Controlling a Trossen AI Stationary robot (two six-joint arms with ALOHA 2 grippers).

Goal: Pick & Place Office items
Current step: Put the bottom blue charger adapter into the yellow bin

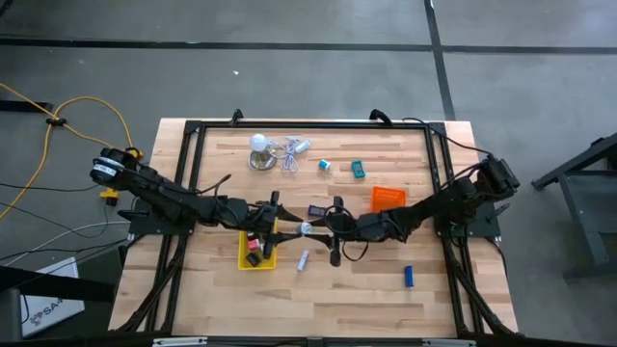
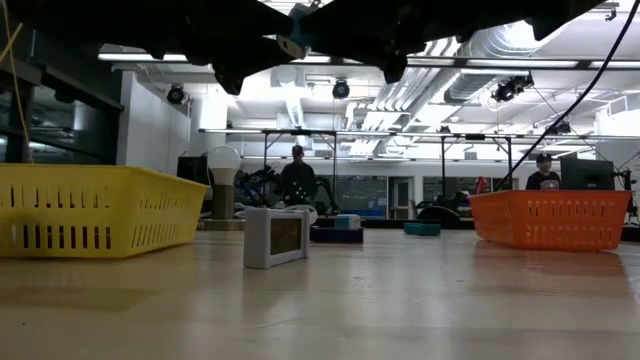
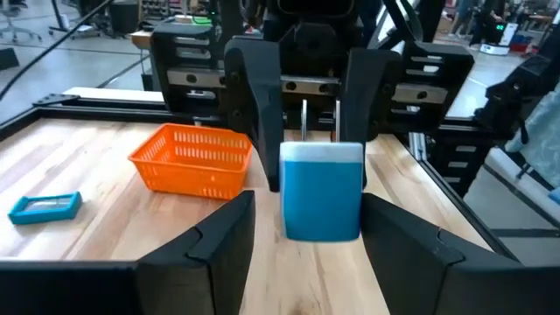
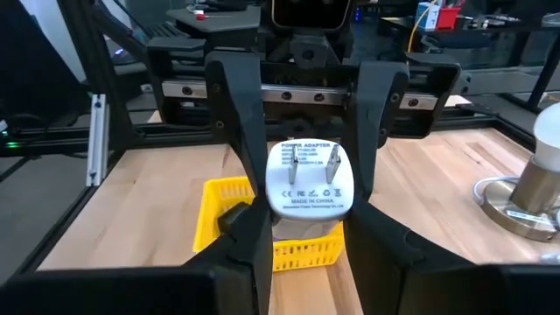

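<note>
Task is partly done; you have a few items in the yellow tray (image 1: 243, 253), the orange tray (image 1: 388, 199) looks bare, and a teal piece (image 1: 358, 170) and blue piece (image 1: 409, 277) lie loose. Right gripper (image 3: 319, 185) is clamped on the adapter (image 4: 310, 179), held above table centre; left gripper (image 3: 308, 201) flanks it, released.

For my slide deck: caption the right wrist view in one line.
The right gripper holds a white power adapter, prongs toward the camera, between the left gripper's open fingers, yellow tray beyond.
</note>
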